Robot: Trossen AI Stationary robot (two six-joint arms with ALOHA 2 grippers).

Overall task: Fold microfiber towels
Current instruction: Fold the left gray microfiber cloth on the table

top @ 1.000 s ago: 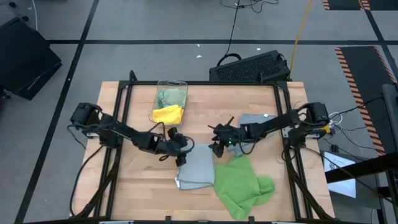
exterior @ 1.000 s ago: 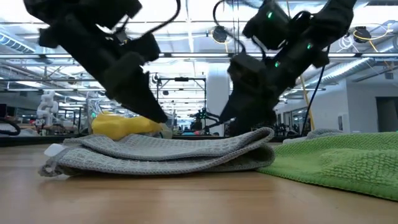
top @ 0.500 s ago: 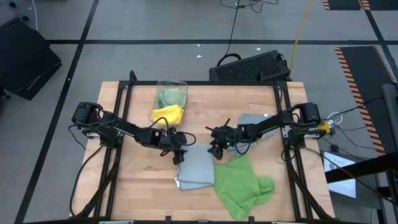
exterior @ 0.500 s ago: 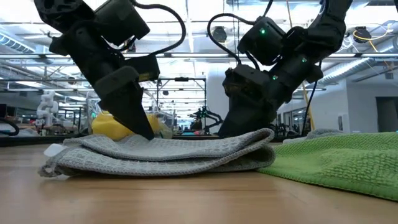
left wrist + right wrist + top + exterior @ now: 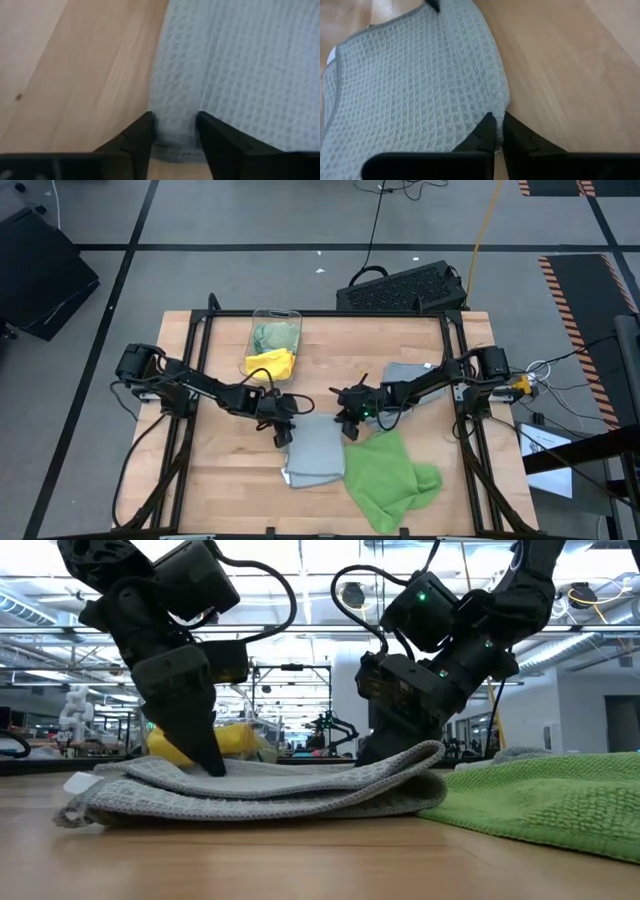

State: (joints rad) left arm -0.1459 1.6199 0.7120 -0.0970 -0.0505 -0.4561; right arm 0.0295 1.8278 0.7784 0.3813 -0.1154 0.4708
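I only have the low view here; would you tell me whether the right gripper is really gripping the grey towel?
Observer: Yes. Its wrist view shows the right gripper pinched shut on the corner edge of the grey towel.
Operator: Thank you. And the left one?
Observer: The left gripper has its fingers apart, one on each side of that towel's edge, with cloth between them.
Operator: What lies behind the yellow cloth?
Observer: From above, a pale green cloth lies just beyond the yellow towel, in the same clear bin.
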